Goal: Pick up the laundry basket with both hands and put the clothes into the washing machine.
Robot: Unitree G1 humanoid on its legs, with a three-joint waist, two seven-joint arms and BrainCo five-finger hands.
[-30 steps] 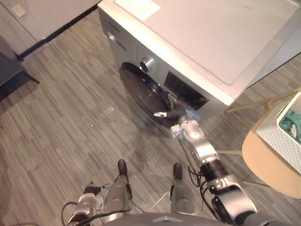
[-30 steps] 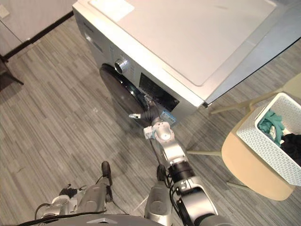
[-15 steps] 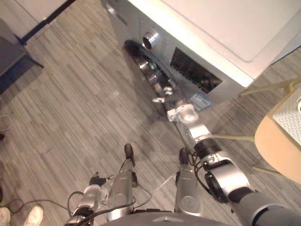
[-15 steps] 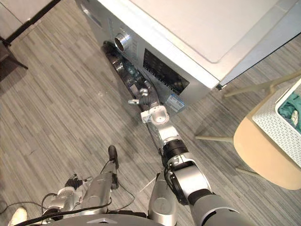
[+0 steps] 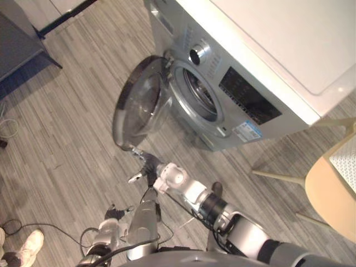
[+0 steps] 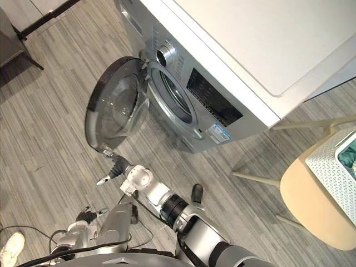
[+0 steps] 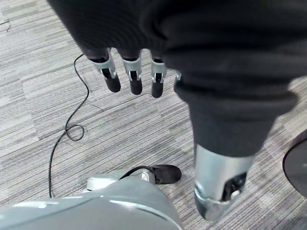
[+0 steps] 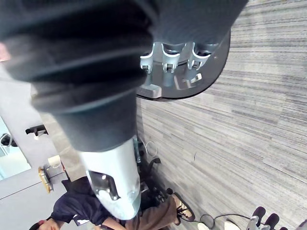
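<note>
Door (image 5: 139,105) open; right robot hand (image 5: 146,166) at its rim, grip not discernible; left robot hand (image 7: 132,79) slack; laundry basket (image 6: 334,167) untouched on chair (image 6: 311,211).

**Machine ahead, basket off to the right**

The washing machine (image 5: 261,61) stands ahead, its door (image 5: 139,108) open to the left of the drum opening (image 5: 199,95). The right hand (image 5: 146,166) is just below the door's lower edge. The left hand (image 7: 134,72) hangs low over the floor. Far right, the laundry basket (image 6: 331,167) sits on a chair (image 6: 311,211), well apart from the machine.
</note>
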